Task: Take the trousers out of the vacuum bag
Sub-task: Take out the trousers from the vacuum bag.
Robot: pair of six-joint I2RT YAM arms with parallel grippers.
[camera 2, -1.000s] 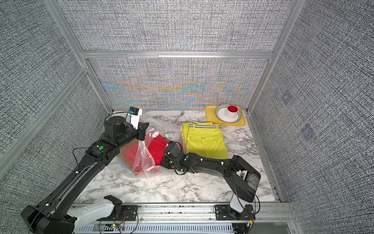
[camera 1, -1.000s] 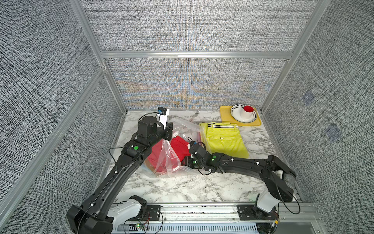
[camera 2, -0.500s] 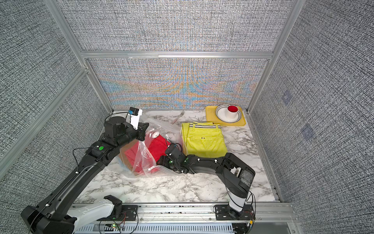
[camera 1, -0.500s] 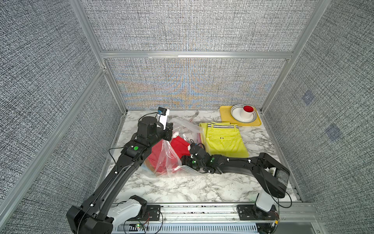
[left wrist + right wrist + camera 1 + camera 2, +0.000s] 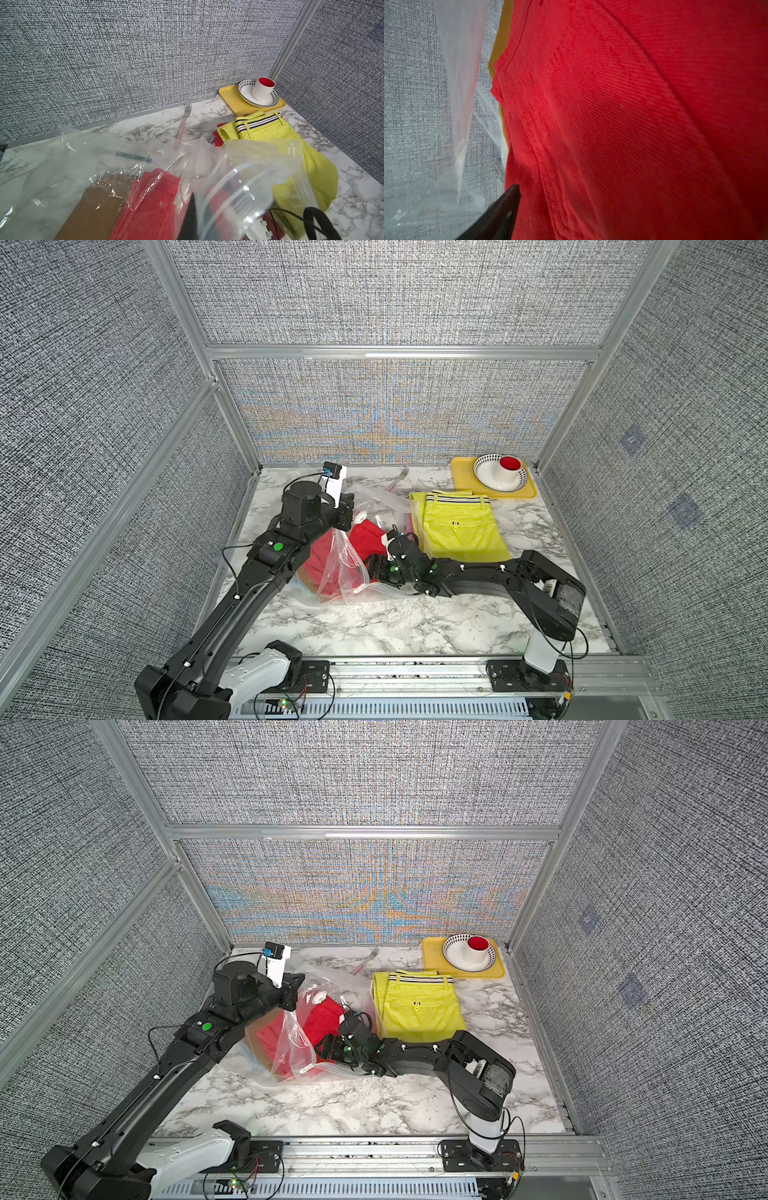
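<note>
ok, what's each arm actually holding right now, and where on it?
Left gripper: jaws shut on the vacuum bag, pinching its upper film by the mouth, lifted. Right gripper: in the mouth against the red trousers; grip cannot be told.

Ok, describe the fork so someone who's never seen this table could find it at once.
Go to the back edge of the marble table, by the wall. Between the yellow tray in the corner and the clear bag lies the fork, tines toward the wall. It is the only thin metal thing there, among cloth, plastic and crockery.
</note>
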